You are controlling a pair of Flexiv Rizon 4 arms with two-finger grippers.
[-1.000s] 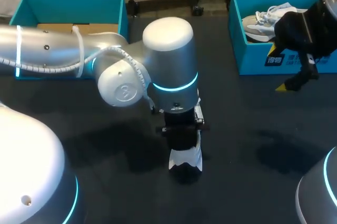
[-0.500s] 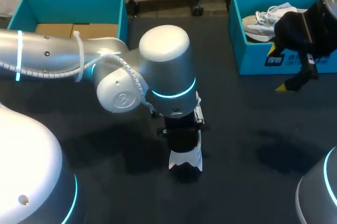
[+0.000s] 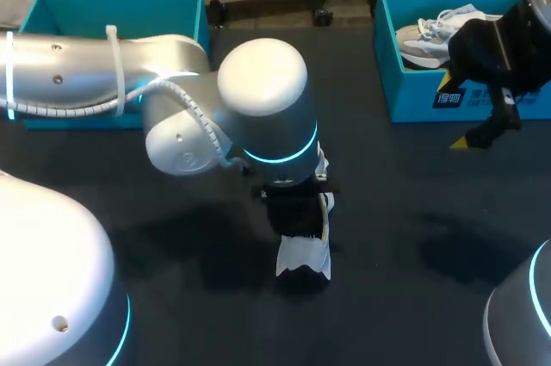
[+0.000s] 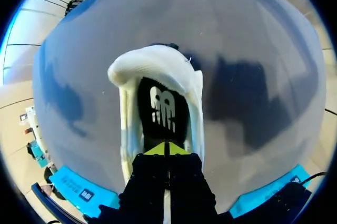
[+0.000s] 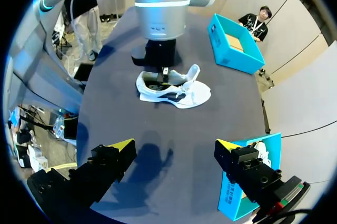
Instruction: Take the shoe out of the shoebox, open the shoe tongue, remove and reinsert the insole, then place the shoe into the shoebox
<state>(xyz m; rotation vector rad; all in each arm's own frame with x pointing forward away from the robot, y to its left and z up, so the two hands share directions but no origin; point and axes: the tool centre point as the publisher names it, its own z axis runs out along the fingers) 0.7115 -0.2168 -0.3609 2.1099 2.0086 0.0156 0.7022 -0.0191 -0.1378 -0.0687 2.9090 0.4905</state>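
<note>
A white shoe point(image 3: 303, 260) lies on the dark table near the middle, its opening facing up. Inside it the black insole point(image 4: 161, 109) with a white logo shows. My left gripper point(image 4: 167, 149) stands straight over the shoe point(image 4: 126, 76), shut, with its yellow tips together at the near end of the insole. Whether they pinch anything I cannot tell. In the head view the gripper shows below the left wrist. My right gripper point(image 3: 454, 113) hangs open and empty by the teal shoebox point(image 3: 413, 99) at the far right. From the right wrist, the shoe point(image 5: 178, 91) lies well ahead of the right gripper point(image 5: 175, 147).
A second pale shoe point(image 3: 430, 37) lies in the right shoebox. Another teal box point(image 3: 112, 6) with a cardboard piece inside stands at the far left, partly behind my left arm. Bare table lies between the shoe and the right shoebox.
My left arm's elbow has swung a little to the left and the wrist has risen slightly over the shoe. The shoe and the right arm have stayed where they were.
</note>
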